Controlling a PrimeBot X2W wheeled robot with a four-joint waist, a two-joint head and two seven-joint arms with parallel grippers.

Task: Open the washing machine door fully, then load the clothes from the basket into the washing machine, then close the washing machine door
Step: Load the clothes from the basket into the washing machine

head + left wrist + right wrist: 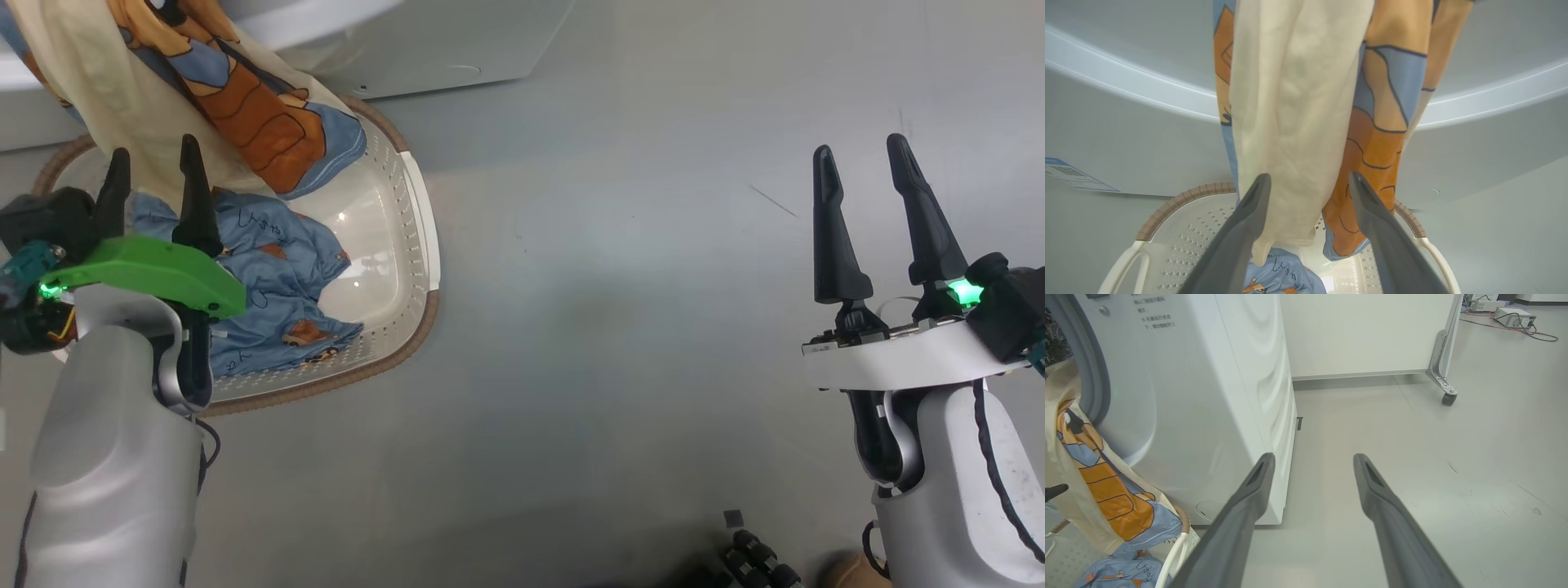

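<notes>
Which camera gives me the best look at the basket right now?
Head view: the basket is seen from above, its inside and the blue clothes showing. Left wrist view has its far rim behind the hanging cream garment; right wrist view catches one corner.

Soft cloth clothes (273, 265), glossy plastic basket (397, 245)

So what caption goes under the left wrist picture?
Open left gripper faces a cream cartoon-print garment hanging down the big white washing machine, above the cream perforated plastic basket.
</notes>
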